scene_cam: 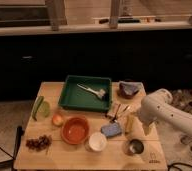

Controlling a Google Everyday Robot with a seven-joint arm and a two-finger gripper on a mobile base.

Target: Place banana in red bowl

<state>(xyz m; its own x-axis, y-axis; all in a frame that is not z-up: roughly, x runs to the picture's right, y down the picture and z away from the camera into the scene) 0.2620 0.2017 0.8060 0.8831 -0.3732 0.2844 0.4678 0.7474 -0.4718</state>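
The banana (129, 123) is a small yellow fruit lying on the wooden table (49, 160), right of the blue sponge (112, 130). The red bowl (75, 130) stands empty at the table's front middle-left, well left of the banana. My white arm (164, 112) reaches in from the right. My gripper (145, 128) hangs at its lower left end, just right of the banana and close above the table. The arm hides part of the table's right edge.
A green tray (69, 100) with a brush stands at the back. A white bowl (97, 141), a metal cup (135, 147), a dark bowl (129, 89), a long green vegetable (38, 107), an orange-pink fruit (57, 119) and grapes (38, 143) also lie on the table.
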